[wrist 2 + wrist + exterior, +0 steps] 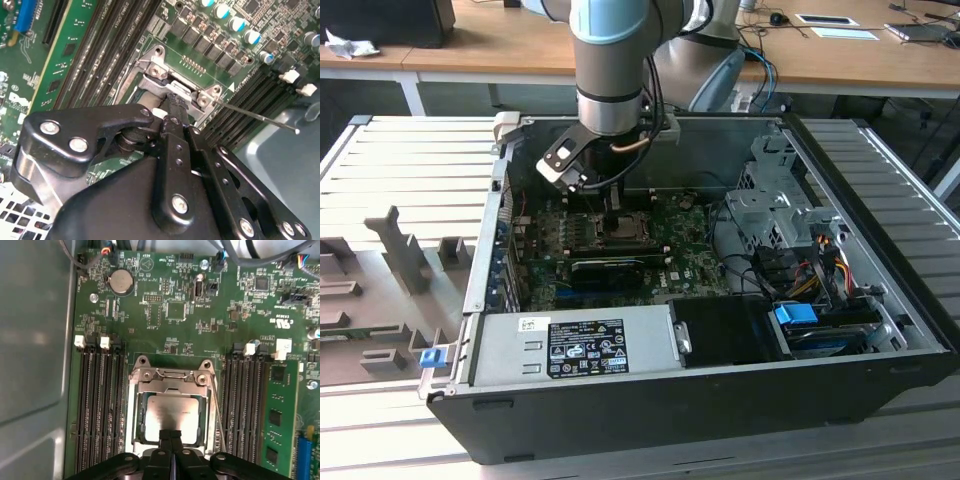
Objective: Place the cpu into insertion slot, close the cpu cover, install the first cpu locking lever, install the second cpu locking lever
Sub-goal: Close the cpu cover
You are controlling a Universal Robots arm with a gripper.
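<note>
In the first wrist view the cpu (172, 411), a pale silver square, lies flat in the insertion slot (131, 440) on the green board. Around it lies the cpu cover (170, 389), its window framing the chip. My gripper (170, 433) is shut, its two black fingertips pressed together at the chip's near edge. The second wrist view has the gripper (173, 102) touching the cover's edge. One thin wire lever (260, 118) stands free beside the socket; another runs along the socket's side (216, 407). In the exterior view the gripper (614, 206) hangs over the socket (620, 230).
Long black memory slots (97, 400) flank the socket on both sides. The open case (720, 390) surrounds the board, with a power supply (570, 345) at the front, a black graphics card (610, 268), a drive cage (770, 210) and loose cables (810, 270).
</note>
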